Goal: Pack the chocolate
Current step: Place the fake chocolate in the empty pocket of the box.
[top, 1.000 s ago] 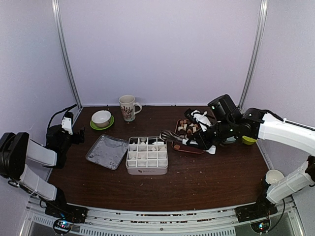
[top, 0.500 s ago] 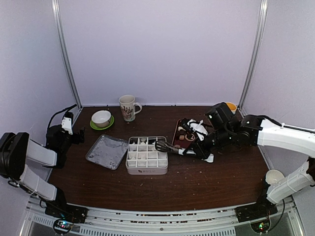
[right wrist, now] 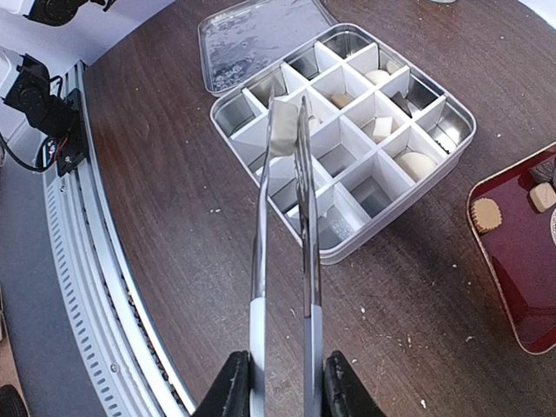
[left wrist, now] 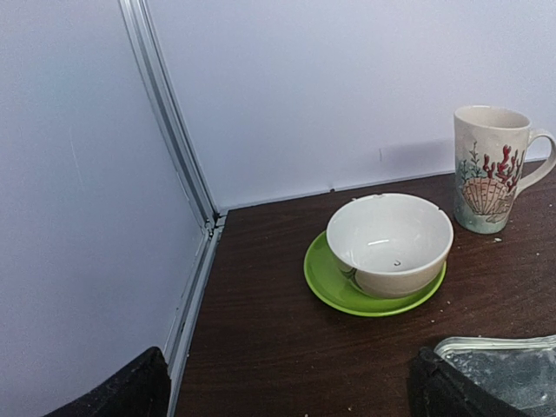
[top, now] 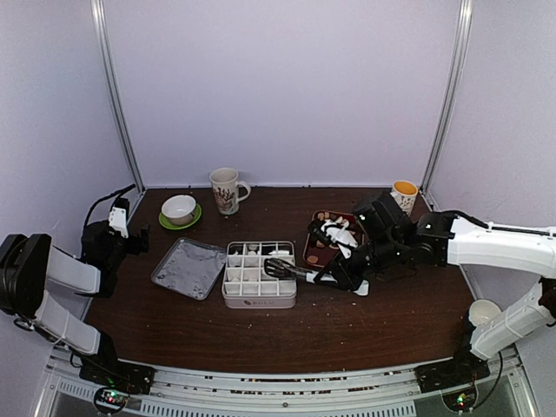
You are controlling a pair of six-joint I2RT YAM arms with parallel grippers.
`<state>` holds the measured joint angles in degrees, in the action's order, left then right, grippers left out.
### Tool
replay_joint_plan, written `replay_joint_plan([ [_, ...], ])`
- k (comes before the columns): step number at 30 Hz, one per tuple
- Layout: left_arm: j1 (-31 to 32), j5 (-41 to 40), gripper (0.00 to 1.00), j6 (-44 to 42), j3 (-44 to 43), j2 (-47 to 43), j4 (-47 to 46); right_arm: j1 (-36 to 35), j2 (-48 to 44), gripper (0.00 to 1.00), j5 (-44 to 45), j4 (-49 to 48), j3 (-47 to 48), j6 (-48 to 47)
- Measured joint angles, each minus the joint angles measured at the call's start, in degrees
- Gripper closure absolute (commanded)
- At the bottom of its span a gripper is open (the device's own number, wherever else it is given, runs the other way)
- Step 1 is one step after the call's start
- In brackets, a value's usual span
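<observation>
Seen from above, the right gripper (top: 345,271) pinches the white handle of the tongs (top: 295,271). The tips of the tongs reach over the right part of the divided box (top: 259,301). Most of the chocolate (top: 324,216) lies on the red tray (top: 313,248) just beside the box, and the arm covers part of it. The left gripper (top: 120,228) is well apart, at the left edge.

In the left wrist view the fingers (left wrist: 130,391) are spread wide with nothing between them. Only a bowl (left wrist: 391,243) on a green plate, a mug (left wrist: 486,165) and a corner of the lid (left wrist: 512,369) show, and no chocolate.

In the right wrist view the blades are almost together above the dividers. A few pale pieces sit in the cells on the far side. I cannot tell whether a piece is between the tips. If one is let go from here, it may hit a divider and fall into the wrong cell. The handle may also turn in the grip, since only its end is pinched. The picture edges cut off the fingers and the tray.
</observation>
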<state>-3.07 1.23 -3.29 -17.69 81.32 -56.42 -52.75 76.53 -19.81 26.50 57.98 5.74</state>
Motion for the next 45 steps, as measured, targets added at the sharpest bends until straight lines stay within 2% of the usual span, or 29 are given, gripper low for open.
replay_joint_plan([
  [8, 0.00, 0.00, 0.02, 0.00, 0.00, 0.00, 0.00, -0.63, 3.48, 0.84, 3.52, -0.61, 0.00, -0.02],
  [17, 0.00, 0.00, 0.02, 0.00, 0.00, 0.02, 0.00, -0.63, 6.38, 0.79, 6.38, -1.36, 0.57, -0.48],
  [22, 0.00, 0.00, 0.02, 0.00, 0.00, 0.02, 0.00, -0.63, 8.02, 0.68, 6.78, -1.46, 1.44, -1.14],
  [25, 0.00, 0.00, 0.02, 0.00, 0.00, 0.00, 0.00, -0.63, 8.09, 0.66, 6.99, -1.75, 1.62, -1.33],
  [37, 0.00, 0.00, 0.02, -0.02, 0.00, 0.02, 0.00, -0.63, 8.09, 0.65, 8.39, -2.36, 1.68, -1.31],
  [45, 0.00, 0.00, 0.02, 0.00, 0.00, 0.02, 0.00, -0.63, 5.05, 0.66, 12.94, -2.40, 1.64, -1.01],
])
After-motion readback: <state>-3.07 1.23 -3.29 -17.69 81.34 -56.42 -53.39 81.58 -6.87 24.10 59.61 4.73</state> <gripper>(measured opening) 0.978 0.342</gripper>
